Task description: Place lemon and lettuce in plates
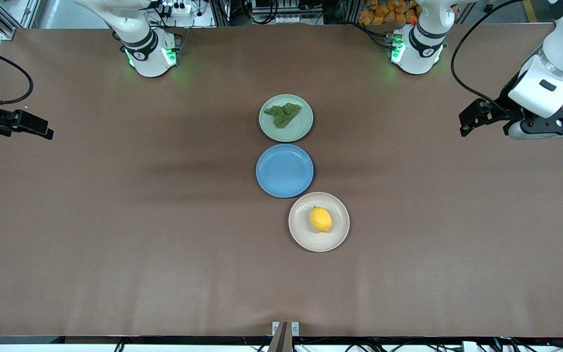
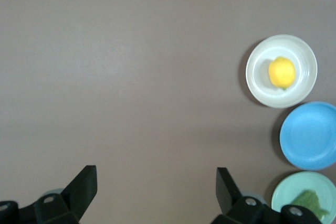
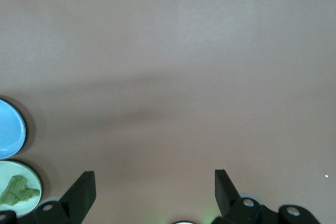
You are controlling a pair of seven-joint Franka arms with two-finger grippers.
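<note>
Black-fingered and spread wide, the left end effector (image 2: 155,192) hangs empty over bare counter (image 1: 115,220) at the left arm's end; the right end effector (image 3: 155,192) likewise, at the right arm's end. Mid-counter, the lettuce (image 1: 283,114) lies in the mint plate (image 1: 301,131), the blue plate (image 1: 284,170) nearer the camera, then the lemon (image 1: 320,219) in the beige plate (image 1: 301,234).

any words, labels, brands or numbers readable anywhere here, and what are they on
No readable text anywhere.
The mint plate, blue plate and beige plate are plain, as is the table.
Small marks on the arm bases are too small to read.
</note>
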